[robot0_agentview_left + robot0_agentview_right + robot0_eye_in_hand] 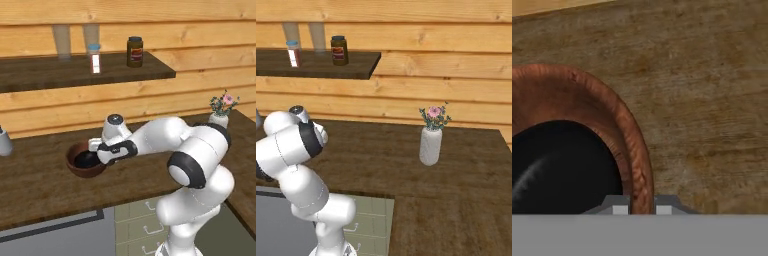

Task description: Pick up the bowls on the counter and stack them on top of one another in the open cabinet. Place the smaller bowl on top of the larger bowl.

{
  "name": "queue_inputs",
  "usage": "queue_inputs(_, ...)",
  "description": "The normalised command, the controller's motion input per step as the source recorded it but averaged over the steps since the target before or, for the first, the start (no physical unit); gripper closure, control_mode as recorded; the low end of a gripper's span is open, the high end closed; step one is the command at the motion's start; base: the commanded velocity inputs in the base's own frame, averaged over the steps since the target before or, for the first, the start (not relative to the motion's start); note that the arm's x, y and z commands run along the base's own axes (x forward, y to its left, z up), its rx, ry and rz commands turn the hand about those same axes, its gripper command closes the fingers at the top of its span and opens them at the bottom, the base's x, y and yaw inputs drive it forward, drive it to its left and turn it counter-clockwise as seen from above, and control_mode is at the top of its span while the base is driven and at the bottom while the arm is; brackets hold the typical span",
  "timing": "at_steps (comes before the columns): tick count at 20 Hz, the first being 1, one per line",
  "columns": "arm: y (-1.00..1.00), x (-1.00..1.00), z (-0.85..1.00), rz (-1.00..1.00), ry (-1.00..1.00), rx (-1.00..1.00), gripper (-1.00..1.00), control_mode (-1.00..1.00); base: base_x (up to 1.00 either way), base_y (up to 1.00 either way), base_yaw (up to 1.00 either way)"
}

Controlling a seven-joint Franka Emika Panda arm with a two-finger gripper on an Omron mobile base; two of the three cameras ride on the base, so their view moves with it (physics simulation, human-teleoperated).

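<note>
Brown bowl sits on the table with the black bowl inside it. I see my fingers pinched on the brown bowl's rim. Nothing is in the cabinet yet; lifting and placing remain, I judge.

The larger bowl looks like turned wood, reddish-brown with a ridged, faintly glossy rim; its inside is darker and smooth; the smaller bowl inside it is plain black with a soft sheen; the counter is dark matt wood with visible grain; the wall is pale planks; the vase seems matt white ceramic; the jar looks glossy glass.
</note>
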Motion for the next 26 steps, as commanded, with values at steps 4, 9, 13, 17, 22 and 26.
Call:
queue_inputs(4,-0.21,-0.68,0.85,-0.13,-0.32,0.04,1.00,-1.00,0.00,0.00,0.00)
queue_inputs(9,-0.39,-0.57,1.00,-0.15,-0.31,0.11,1.00,-1.00,0.00,0.00,0.00)
queue_inputs(13,-0.30,-0.53,0.97,-0.16,-0.17,0.13,1.00,-1.00,0.00,0.00,0.00)
queue_inputs(17,-0.43,-0.61,0.57,-0.06,0.00,0.15,1.00,-1.00,0.00,0.00,0.00)
queue_inputs(22,-0.27,-0.57,0.16,0.00,0.03,0.10,1.00,1.00,-0.20,-0.06,0.00)
queue_inputs(26,0.00,0.00,0.00,0.00,0.00,0.00,1.00,1.00,-1.00,0.23,0.01)
